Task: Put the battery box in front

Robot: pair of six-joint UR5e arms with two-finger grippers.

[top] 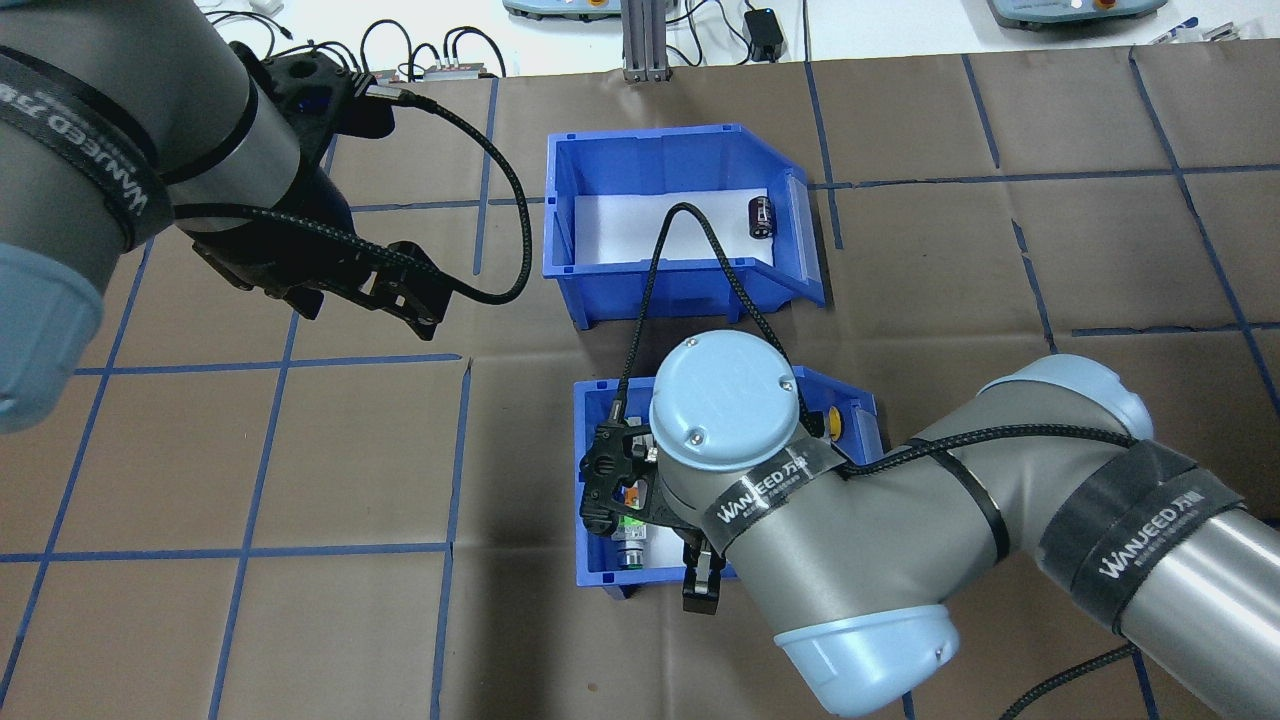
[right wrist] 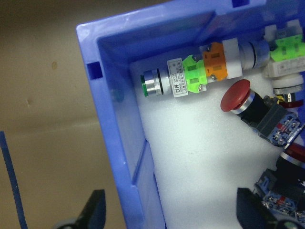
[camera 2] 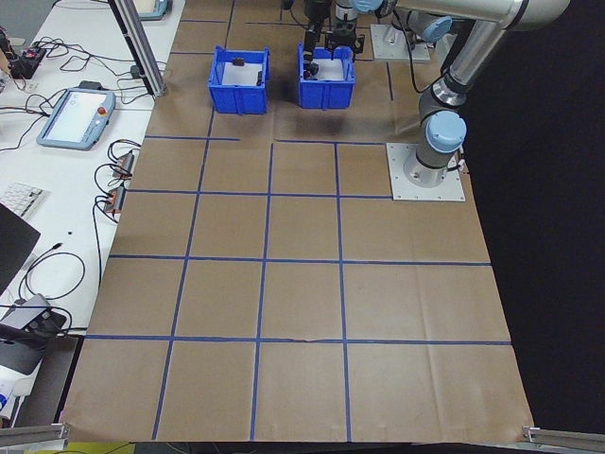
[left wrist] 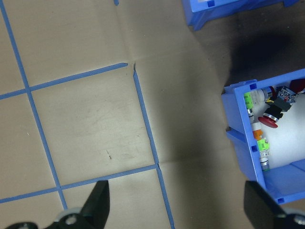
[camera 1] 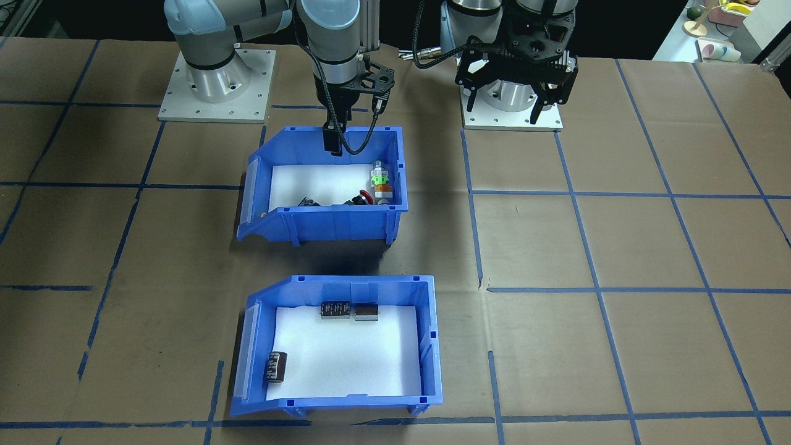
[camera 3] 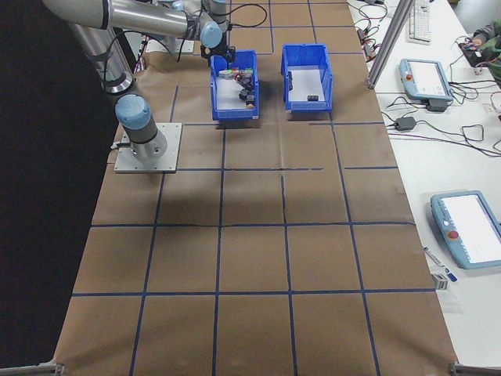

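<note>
The battery box (camera 1: 432,352) is a blue sloped-front bin with a white foam liner. It stands on the table side away from the robot and holds a few dark cylinders (camera 1: 276,366). In the overhead view the battery box (top: 640,160) lies beyond the other bin. My right gripper (right wrist: 171,214) is open and hangs over the switch bin's (right wrist: 114,124) wall nearest the robot. One finger is outside that wall and the other is over the foam. My left gripper (left wrist: 178,210) is open above bare table beside the switch bin, holding nothing.
A second identical blue bin (camera 1: 334,222) with red, green and orange push-button switches (camera 1: 380,182) sits between the battery box and the robot bases. Blue tape lines grid the brown table. Teach pendants (camera 3: 470,227) and cables lie along the table's far side.
</note>
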